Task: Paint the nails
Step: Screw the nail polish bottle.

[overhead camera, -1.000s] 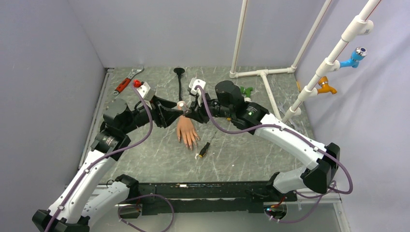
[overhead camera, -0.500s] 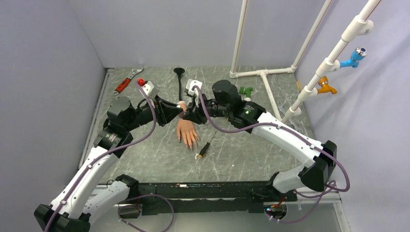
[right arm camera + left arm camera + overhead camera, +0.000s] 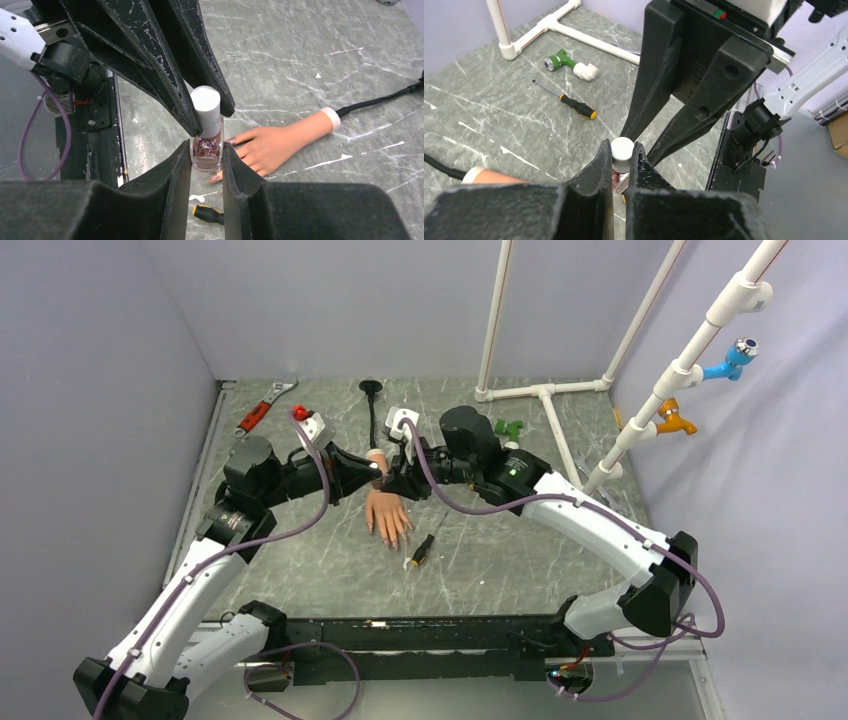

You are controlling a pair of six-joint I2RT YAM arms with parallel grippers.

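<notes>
Left claw (image 3: 622,151) just went from half open to pinched tight on the white cylindrical cap (image 3: 205,104) of the small clear glass polish bottle with glittery red-brown fill (image 3: 205,150). In the top view it had also slid in a little toward the right arm over the last second. Right claw (image 3: 206,159) was unchanged; clamped on the bottle's glass body, holding it upright, apparently clear of the grey marbled bench (image 3: 330,560).

The peach rubber mannequin hand (image 3: 272,142) hadn't moved; it lay flat on the bench well below the two claws, fingers pointing toward the arm bases, thin black stalk (image 3: 380,102) running off from the wrist. The glittery red-brown nails (image 3: 232,141) sat at its fingertips, just under and beside the bottle in the right wrist view; polish was already on them. A black-and-yellow-handled screwdriver (image 3: 576,106) lay near the fingertips, not touching.

My read: with both ends of the bottle gripped, this was the setup for turning the cap; cap looked seated, brush not out, but painting had already started. The next move would need a twist on the cap with the right claw not slipping on smooth glass; the bottle hung high above the hand, so a slip or spill would land on it.
</notes>
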